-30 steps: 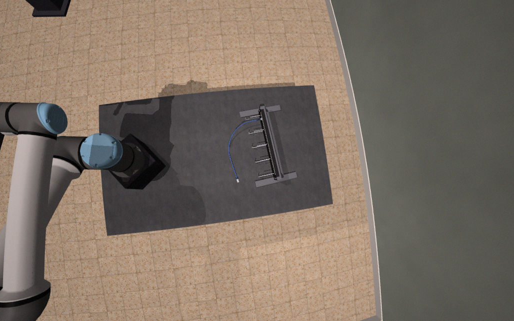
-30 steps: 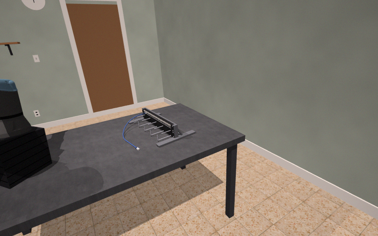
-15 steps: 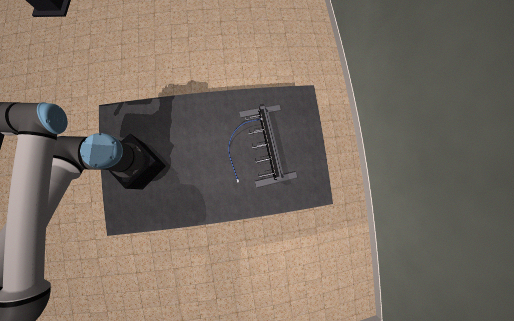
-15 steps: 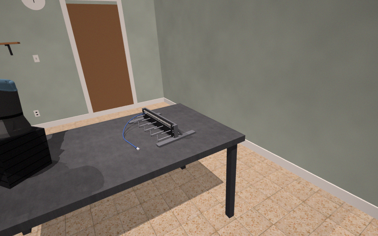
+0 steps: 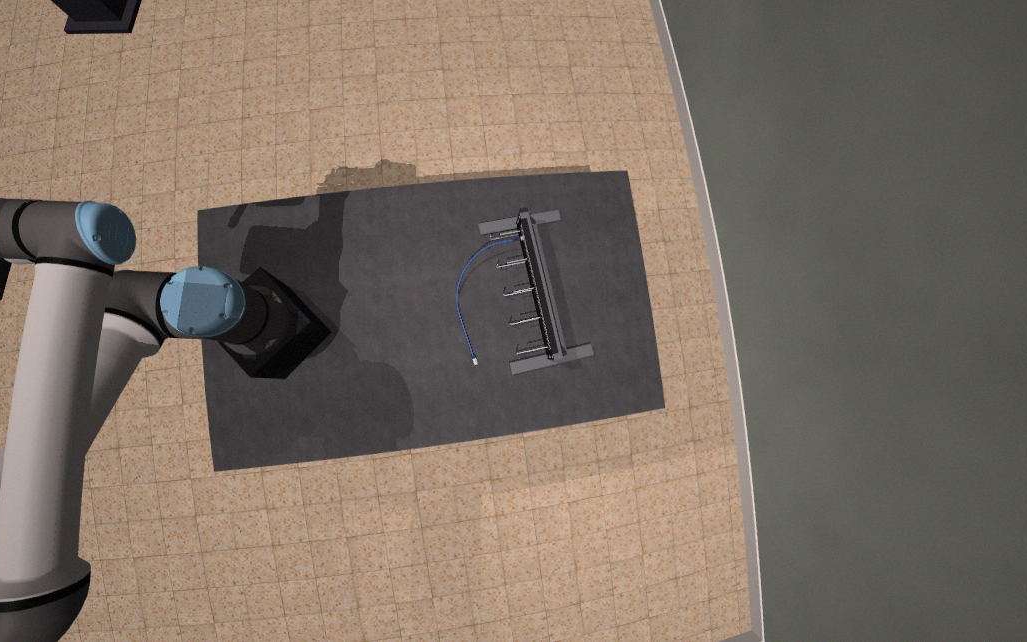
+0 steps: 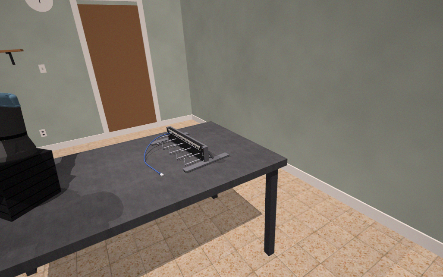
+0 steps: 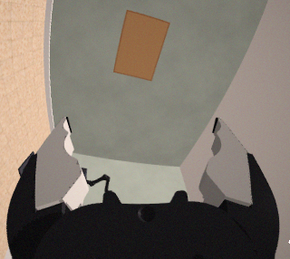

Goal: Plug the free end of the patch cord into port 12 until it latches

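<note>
Blue patch cord (image 6: 146, 153) curves from rack (image 6: 205, 150) on dark desk (image 6: 243, 161); free plug (image 6: 161, 174) lies on desk near rack. Tool (image 7: 141, 159) wide, holding nothing, faces wall.

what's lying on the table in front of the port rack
The blue patch cord curves from the rack onto the table, its free plug resting loose. Thin wire brackets stick out too. Individual ports are too small to read.
</note>
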Robot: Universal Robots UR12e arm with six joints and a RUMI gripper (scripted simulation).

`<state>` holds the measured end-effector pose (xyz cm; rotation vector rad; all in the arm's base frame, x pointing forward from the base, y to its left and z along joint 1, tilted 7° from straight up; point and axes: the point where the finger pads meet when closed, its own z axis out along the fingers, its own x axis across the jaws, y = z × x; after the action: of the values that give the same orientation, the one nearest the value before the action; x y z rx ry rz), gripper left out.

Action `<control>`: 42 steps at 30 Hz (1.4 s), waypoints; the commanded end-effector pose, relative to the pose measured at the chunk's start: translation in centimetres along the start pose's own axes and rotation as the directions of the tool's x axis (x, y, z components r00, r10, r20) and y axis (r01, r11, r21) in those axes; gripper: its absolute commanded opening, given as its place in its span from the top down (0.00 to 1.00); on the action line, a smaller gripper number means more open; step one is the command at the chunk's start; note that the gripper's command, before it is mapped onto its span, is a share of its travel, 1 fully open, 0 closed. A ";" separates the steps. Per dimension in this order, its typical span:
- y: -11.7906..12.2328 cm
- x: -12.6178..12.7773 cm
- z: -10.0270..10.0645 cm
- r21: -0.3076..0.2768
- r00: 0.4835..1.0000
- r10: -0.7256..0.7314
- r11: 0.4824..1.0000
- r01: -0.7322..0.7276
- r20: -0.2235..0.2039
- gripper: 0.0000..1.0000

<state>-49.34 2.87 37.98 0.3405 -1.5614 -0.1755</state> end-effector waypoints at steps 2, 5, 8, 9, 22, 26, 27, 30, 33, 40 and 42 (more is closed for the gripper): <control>1.6 -0.6 -0.4 -0.007 1.000 -0.029 1.000 0.029 0.011 0.00; 3.0 -1.3 -0.8 -0.013 0.998 -0.055 0.998 0.056 0.022 0.00; 4.8 -2.2 -1.4 -0.020 0.996 -0.087 0.996 0.088 0.036 0.00; 5.4 -2.5 -1.7 -0.022 0.994 -0.099 0.995 0.100 0.042 0.00; 14.5 -7.9 -6.9 -0.037 0.954 -0.260 0.963 0.268 0.148 0.00; 18.4 -10.7 -10.3 -0.031 0.923 -0.325 0.941 0.338 0.209 0.00; 19.3 -11.5 -11.4 -0.028 0.913 -0.341 0.934 0.356 0.226 0.00; 22.2 -14.0 -14.9 -0.014 0.879 -0.387 0.913 0.407 0.280 0.00; 23.1 -14.9 -16.3 -0.008 0.865 -0.401 0.906 0.423 0.300 0.00; 27.7 -20.5 -25.9 0.048 0.770 -0.476 0.862 0.505 0.425 0.00; 28.8 -22.3 -29.4 0.074 0.733 -0.494 0.848 0.525 0.468 0.00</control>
<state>-30.56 36.45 29.40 0.6647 -1.8384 -0.7359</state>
